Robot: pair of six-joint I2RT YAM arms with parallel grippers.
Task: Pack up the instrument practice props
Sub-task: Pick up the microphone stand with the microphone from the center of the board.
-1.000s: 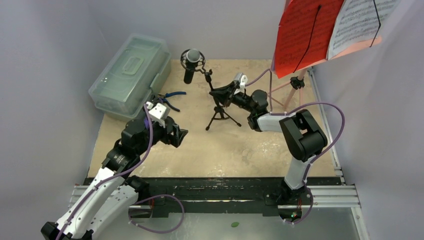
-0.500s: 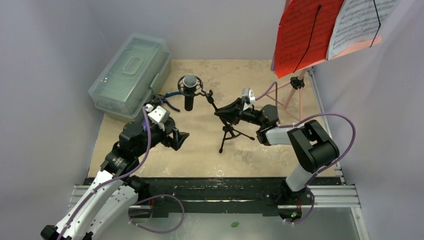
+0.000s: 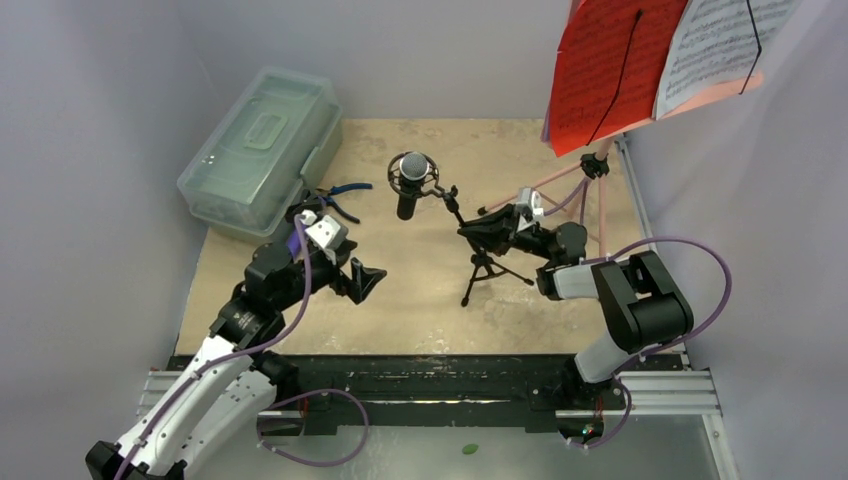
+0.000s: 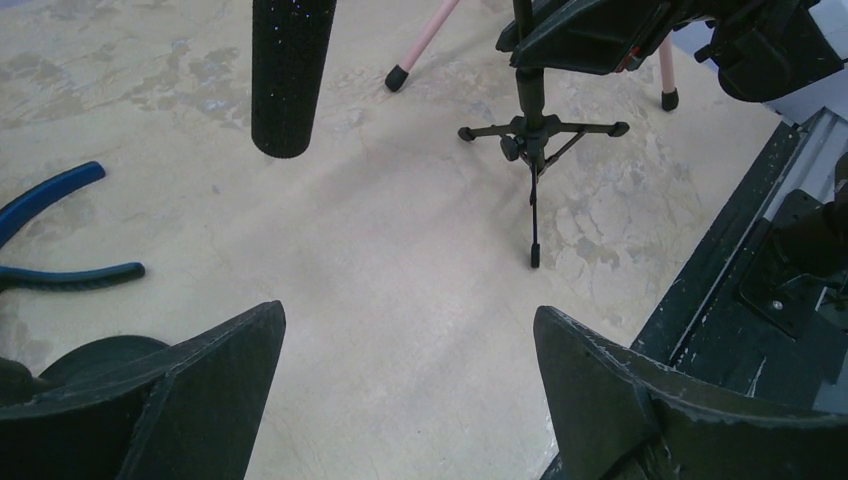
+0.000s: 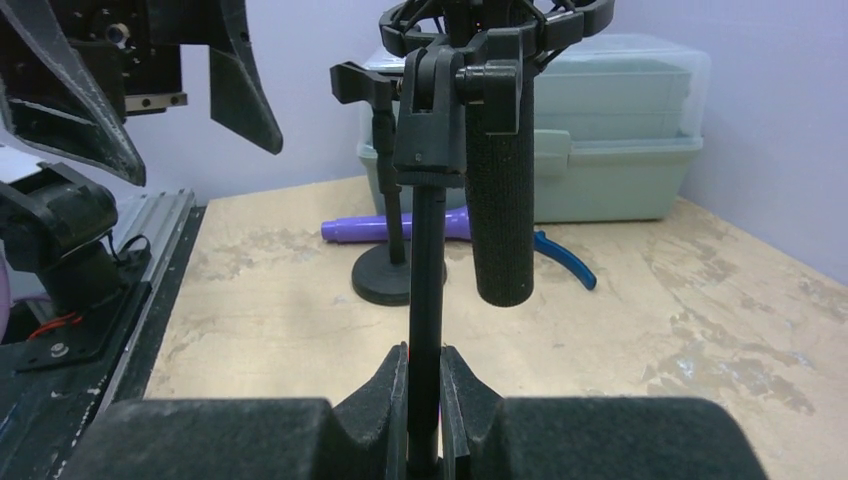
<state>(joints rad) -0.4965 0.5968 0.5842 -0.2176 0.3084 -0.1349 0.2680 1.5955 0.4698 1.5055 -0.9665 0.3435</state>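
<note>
The black tripod (image 3: 487,272) near the middle of the desk (image 3: 420,310) is taken as the reference. Its upright pole is clamped by the right claw (image 3: 480,234), which is closed almost fully around it just above the spread legs. In the right wrist view the pole is seen pinched between the two pads (image 5: 390,400). Whether the tripod's feet are touching the desk cannot be told.

A black-and-silver microphone (image 3: 409,186) is held in a ring mount at the end of the tripod's arm. It hangs body-down, left of the tripod and farther back.

The left claw (image 3: 366,280) is held well apart to the tripod's left, above the desk. It is spread wide and nothing is held in it.

Blue-handled pliers (image 3: 341,196) are seen lying farther left and back from the tripod. A clear greenish case (image 3: 260,145) is set beyond them in the far-left corner.

A purple tube (image 5: 395,228) is seen lying between the tripod and the case.

Behind the tripod and to its right, a pink music rack (image 3: 566,178) is stood on its legs. A red page (image 3: 610,70) and a white page (image 3: 720,40) are propped on it.
</note>
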